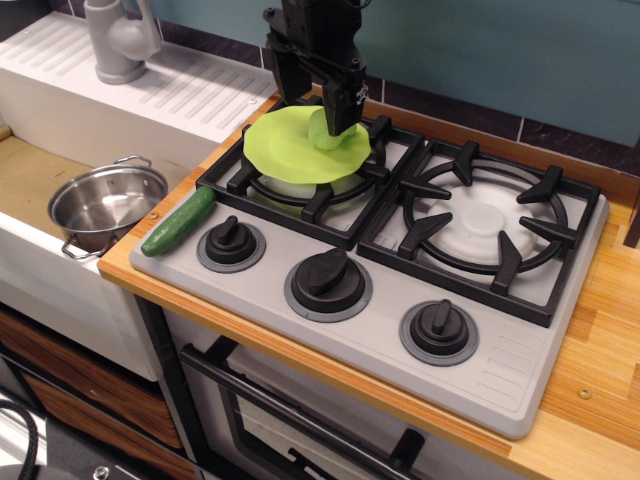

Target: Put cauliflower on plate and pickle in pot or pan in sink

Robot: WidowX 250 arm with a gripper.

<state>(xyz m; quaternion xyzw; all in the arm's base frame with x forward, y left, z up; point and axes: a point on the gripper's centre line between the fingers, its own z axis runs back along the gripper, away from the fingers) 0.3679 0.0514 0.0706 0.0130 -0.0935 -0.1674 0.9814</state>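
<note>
Teal wall and dark tile strip at the back, butcher-block worktop with a grey hob and black grates sunk into it. Right now the gripper is down over the far side of the plate, jaws opening to let go of the cauliflower, which sits low at the plate surface. Can't say for sure it's touching down yet.

If I were doing this step: make sure the floret rests flat, finish letting go, then lift straight up. That plate is thin lime plastic with a wavy rim, perched on a burner grate, so any sideways drag could tip or slide it. The floret is lumpy and rounded, so it might roll if bumped.

Pickle is smooth, glossy and long, lying at the hob's left edge. Shiny steel pot waits in the sink, empty.
</note>
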